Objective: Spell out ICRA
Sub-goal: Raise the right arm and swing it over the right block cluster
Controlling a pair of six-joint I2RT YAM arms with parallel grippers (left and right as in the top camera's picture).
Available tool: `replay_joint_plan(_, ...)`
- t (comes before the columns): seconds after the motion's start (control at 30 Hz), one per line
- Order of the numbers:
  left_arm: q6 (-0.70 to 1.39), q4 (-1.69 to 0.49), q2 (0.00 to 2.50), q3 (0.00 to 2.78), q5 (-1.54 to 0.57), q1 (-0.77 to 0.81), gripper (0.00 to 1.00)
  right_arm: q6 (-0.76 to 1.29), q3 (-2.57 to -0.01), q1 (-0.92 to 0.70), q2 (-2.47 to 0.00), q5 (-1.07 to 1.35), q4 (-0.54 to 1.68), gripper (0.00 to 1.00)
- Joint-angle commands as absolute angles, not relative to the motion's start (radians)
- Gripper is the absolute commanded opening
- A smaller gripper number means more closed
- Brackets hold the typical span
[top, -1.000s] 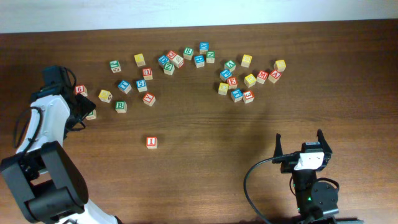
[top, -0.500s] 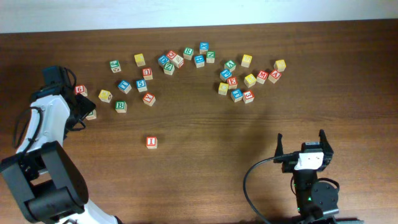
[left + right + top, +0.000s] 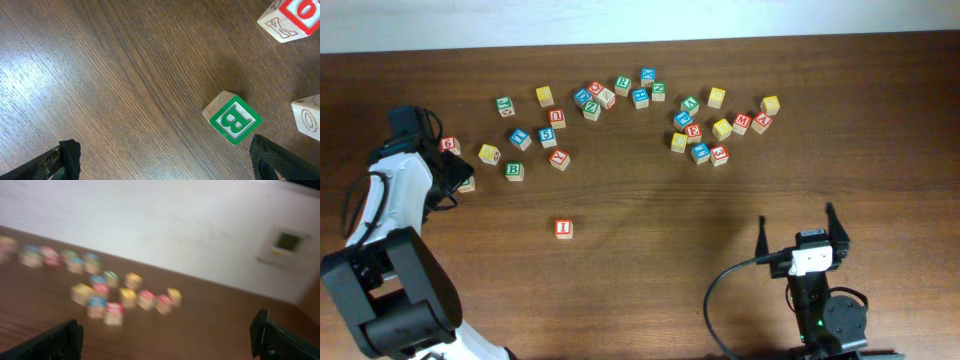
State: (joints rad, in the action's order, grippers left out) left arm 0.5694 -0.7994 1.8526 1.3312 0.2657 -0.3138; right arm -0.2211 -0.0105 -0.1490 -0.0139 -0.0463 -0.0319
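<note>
Right jaws shifted, I cube well apart

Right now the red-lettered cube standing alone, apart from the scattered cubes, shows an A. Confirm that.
Wrong on the letter. The cube standing alone is the I cube: its top face shows a red I, not an A, as the overhead view shows. The rest holds: it is red-lettered and sits by itself on the table, apart from the scattered cubes.
</note>
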Motion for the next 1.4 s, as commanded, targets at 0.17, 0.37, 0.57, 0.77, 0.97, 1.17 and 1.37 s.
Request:
replay_joint_plan(0.17, 0.572, -0.798, 1.831, 1.322, 0.265, -0.314, 0.99, 0.088, -0.085, -0.144, -0.018, 0.135, -0.128, 0.98)
replay_joint_plan(0.37, 0.572, -0.798, 1.831, 1.322, 0.265, -0.315, 0.99, 0.088, -0.461, -0.144, -0.252, 0.093, 0.067, 0.98)
replay_joint_plan(0.57, 0.572, -0.798, 1.831, 1.322, 0.265, -0.315, 1.0, 0.087, -1.029, -0.144, -0.683, 0.109, 0.49, 0.98)
replay_joint_plan(0.77, 0.572, -0.798, 1.831, 1.322, 0.265, -0.315, 0.99, 0.087, -1.569, -0.144, -1.1, 0.124, 0.872, 0.98)
replay_joint_plan(0.97, 0.572, -0.798, 1.831, 1.322, 0.265, -0.315, 0.99, 0.088, -1.777, -0.144, -1.374, 0.185, 1.012, 0.98)
replay_joint_plan(1.17, 0.572, -0.798, 1.831, 1.322, 0.265, -0.315, 0.99, 0.087, -1.781, -0.144, -1.584, 0.203, 0.999, 0.98)
replay_joint_plan(1.37, 0.572, -0.798, 1.831, 1.322, 0.265, -0.315, 1.0, 0.088, -1.781, -0.143, -1.75, 0.189, 0.934, 1.0)
